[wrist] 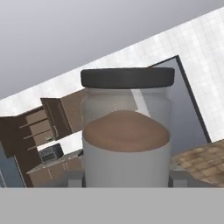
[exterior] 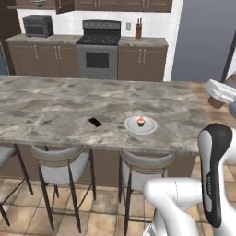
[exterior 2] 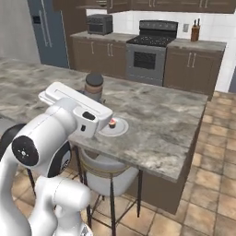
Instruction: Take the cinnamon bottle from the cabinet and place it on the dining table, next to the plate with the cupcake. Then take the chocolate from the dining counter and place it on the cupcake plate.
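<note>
The cinnamon bottle (wrist: 126, 131) is a clear jar with a dark lid and brown powder inside. It stands upright between the fingers of my gripper (wrist: 127, 177), which is shut on it. In the right base view the cinnamon bottle (exterior 2: 94, 84) is held above the counter behind my white hand, a little left of the plate (exterior 2: 120, 129) with the cupcake (exterior 2: 112, 123). In the left base view the plate (exterior: 150, 128) and cupcake (exterior: 141, 121) sit near the counter's front edge. The chocolate (exterior: 95, 121), a flat dark bar, lies to their left.
The long marble dining counter (exterior: 55, 103) has stools (exterior: 60, 168) tucked under its near side. Behind it are the stove (exterior: 99, 48), brown cabinets, a toaster oven (exterior: 38, 26) and a knife block (exterior: 138, 30). Tiled floor lies to the right.
</note>
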Tool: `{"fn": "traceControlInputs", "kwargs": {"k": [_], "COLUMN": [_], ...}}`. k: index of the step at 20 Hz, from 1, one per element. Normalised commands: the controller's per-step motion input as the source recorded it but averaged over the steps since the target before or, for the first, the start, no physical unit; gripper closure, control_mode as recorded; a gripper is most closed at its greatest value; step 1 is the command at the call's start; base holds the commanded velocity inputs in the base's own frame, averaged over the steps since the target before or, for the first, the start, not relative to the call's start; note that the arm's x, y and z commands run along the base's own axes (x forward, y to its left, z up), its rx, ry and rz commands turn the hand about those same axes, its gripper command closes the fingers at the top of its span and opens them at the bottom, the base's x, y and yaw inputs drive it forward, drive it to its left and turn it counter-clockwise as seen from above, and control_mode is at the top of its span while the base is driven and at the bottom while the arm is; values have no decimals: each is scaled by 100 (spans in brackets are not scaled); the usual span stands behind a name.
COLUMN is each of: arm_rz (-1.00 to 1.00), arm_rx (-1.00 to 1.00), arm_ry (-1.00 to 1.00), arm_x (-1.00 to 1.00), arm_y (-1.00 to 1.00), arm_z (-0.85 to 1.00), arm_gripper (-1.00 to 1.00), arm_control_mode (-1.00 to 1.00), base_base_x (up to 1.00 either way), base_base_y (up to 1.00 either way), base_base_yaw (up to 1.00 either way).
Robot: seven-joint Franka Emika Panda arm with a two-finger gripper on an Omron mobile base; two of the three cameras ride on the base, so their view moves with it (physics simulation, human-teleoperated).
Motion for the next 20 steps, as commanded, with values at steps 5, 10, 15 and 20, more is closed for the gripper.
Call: {"fn": "traceControlInputs", "kwargs": {"k": [5,10,15,20], "arm_rz": [0,0,0,0], "arm_rx": [0,0,0,0], "arm_ry": [0,0,0,0], "arm_x": [0,0,0,0], "arm_y": [0,0,0,0], "arm_z": [0,0,0,0], "arm_gripper": [100,100,100,100], "arm_control_mode": [100,100,100,100], "base_base_x": [30,40,64,77], "base_base_y": [46,6,0,6], "base_base_yaw": [-38,-9,0,0]}}
